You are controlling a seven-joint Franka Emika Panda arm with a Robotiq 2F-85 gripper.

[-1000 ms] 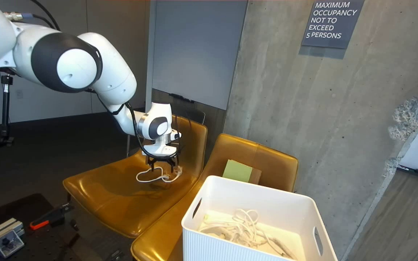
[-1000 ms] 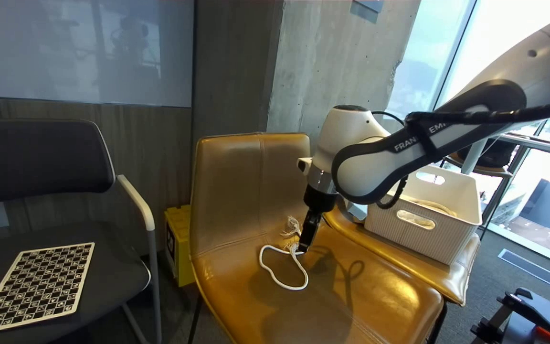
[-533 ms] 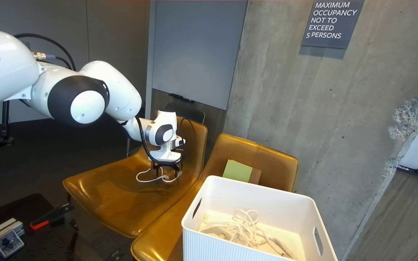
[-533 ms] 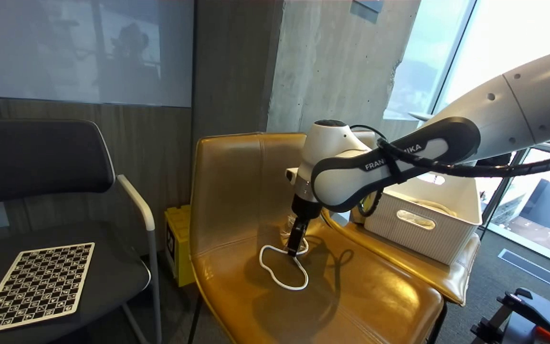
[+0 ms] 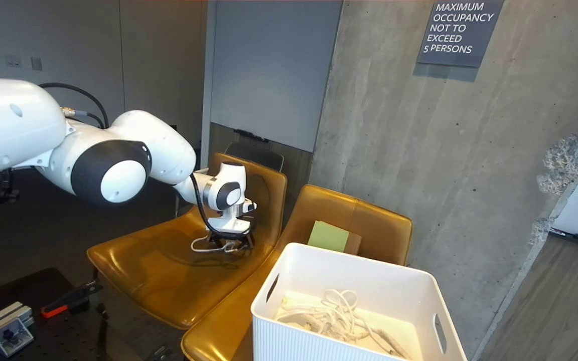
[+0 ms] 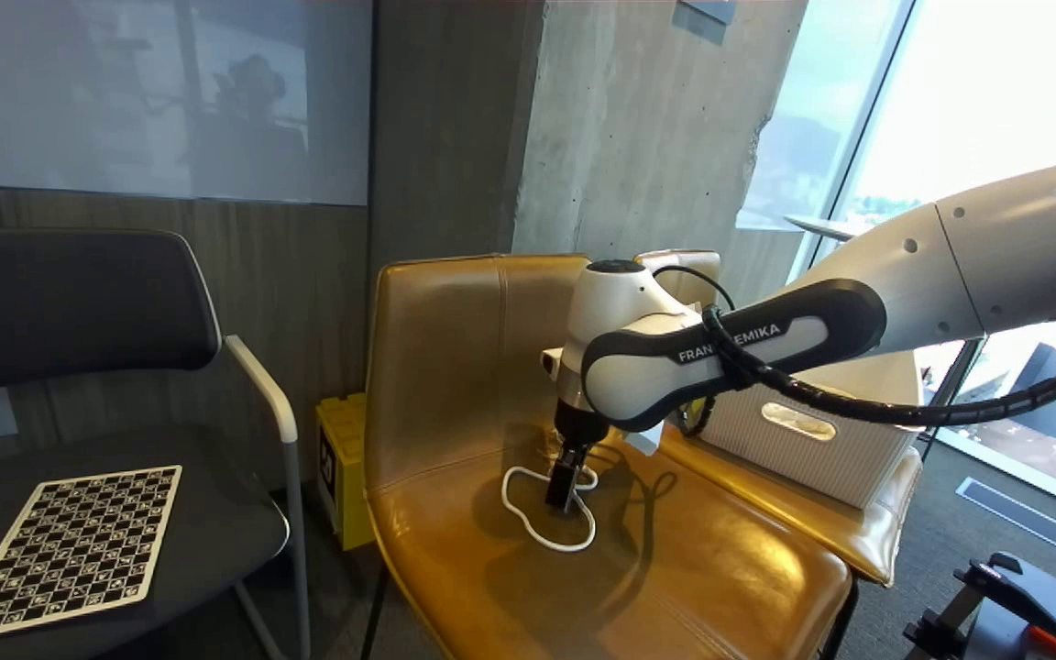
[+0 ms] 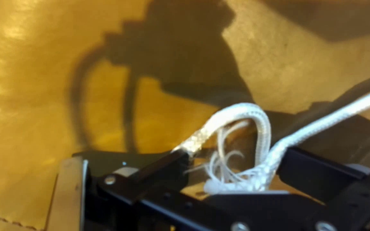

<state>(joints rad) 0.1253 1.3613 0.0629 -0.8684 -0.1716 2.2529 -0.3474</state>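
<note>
Dropping lower this past second, the gripper (image 6: 560, 501) reaches the white braided rope (image 6: 565, 548) in an exterior view. In an exterior view, the rope lies on the tan leather chair (image 5: 168, 281). The wrist view shows parted jaws astride it: unheld, but apparently now within grasp.

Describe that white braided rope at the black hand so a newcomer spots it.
Find the tan leather chair under the black two-fingered hand. On its seat lies a looped, frayed, white braided rope. Unlike the pale cords inside the ribbed white bin, it rests directly on leather.
</note>
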